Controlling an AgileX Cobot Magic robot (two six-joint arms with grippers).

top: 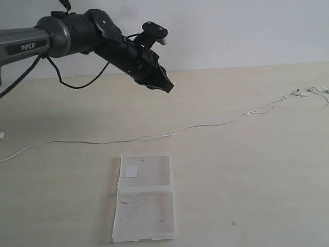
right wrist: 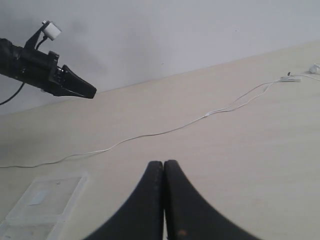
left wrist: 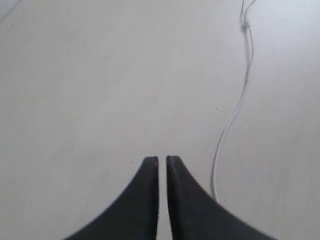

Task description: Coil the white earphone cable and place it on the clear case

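The white earphone cable [top: 205, 125] lies stretched out across the light table, from the left edge to its earbuds [top: 313, 90] at the far right. The clear case [top: 144, 203] lies open and flat near the front, its white sticker [top: 131, 171] on the far half. My left gripper [top: 168, 87] hangs in the air above and behind the cable's middle, empty. In the left wrist view the cable [left wrist: 235, 112] runs beside that gripper [left wrist: 162, 159], whose jaws leave only a thin slit. My right gripper [right wrist: 163, 162] is shut and empty, out of the exterior view, with cable [right wrist: 165, 132] and case [right wrist: 45, 200] beyond it.
A pale wall [top: 231, 31] rises behind the table's far edge. The left arm's black hose [top: 77, 85] droops toward the table at the back left. A small white object [top: 2, 135] shows at the left edge.
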